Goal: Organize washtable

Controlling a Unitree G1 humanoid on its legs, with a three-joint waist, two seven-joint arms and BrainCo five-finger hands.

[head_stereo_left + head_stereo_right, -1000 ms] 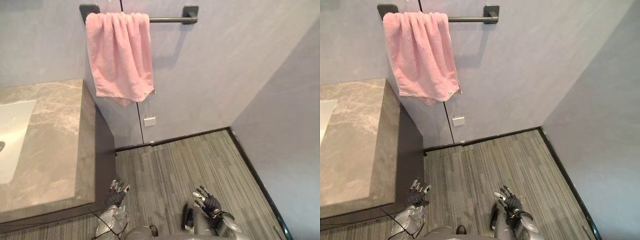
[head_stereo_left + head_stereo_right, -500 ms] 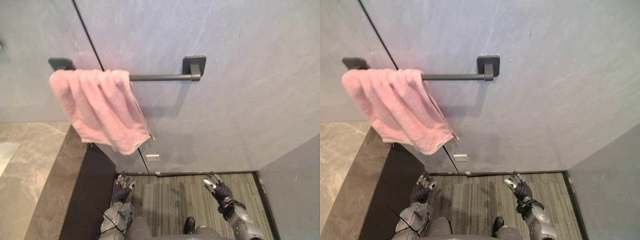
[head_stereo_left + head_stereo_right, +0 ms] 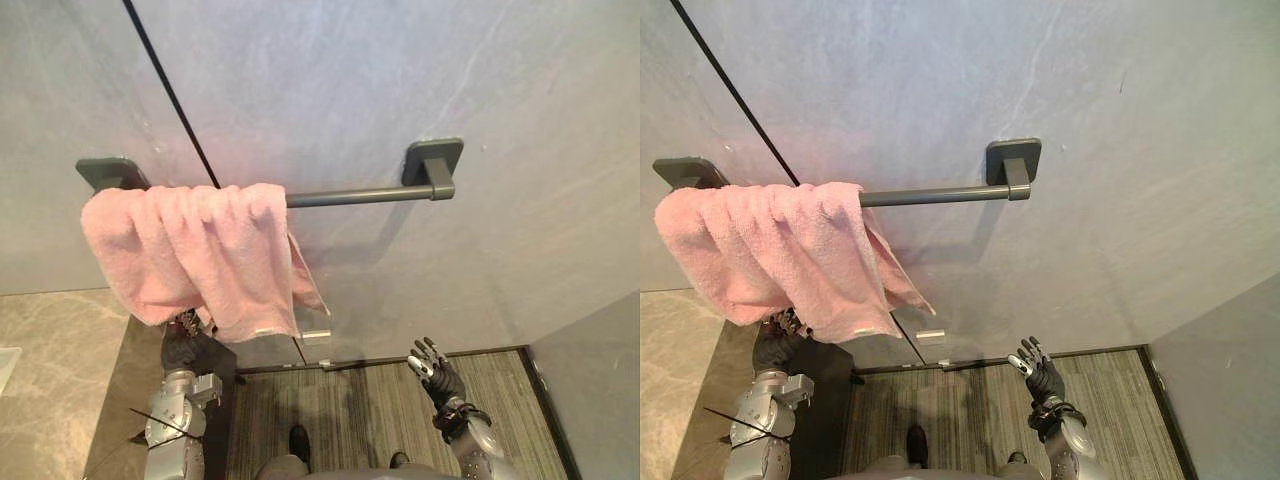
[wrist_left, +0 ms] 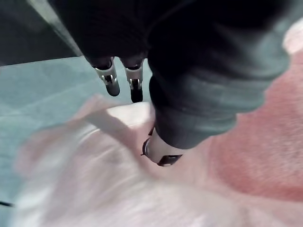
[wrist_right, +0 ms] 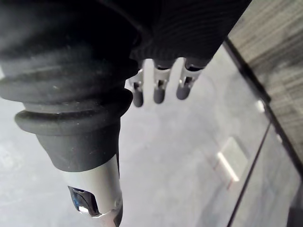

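A pink towel (image 3: 200, 255) hangs bunched over the left end of a dark towel bar (image 3: 350, 196) on the grey wall. My left hand (image 3: 183, 350) is raised right under the towel's lower edge, its fingertips tucked behind the cloth. In the left wrist view its fingers (image 4: 111, 80) are straight and its thumb (image 4: 161, 151) stands apart, with the towel (image 4: 255, 142) close past them and nothing gripped. My right hand (image 3: 440, 378) is held low at the right, open with fingers spread, away from the towel; its fingers (image 5: 158, 90) point at bare wall.
A marble counter (image 3: 50, 380) with a dark cabinet side (image 3: 225, 400) is at the lower left. A white wall socket (image 3: 316, 336) sits below the towel. Striped wood floor (image 3: 370, 420) runs to a side wall (image 3: 600, 370) at the right.
The camera has shifted, so the bar and towel sit lower and nearer. My left hand has risen from beside the cabinet up to the towel's lower edge. The right hand has moved too, and a little higher.
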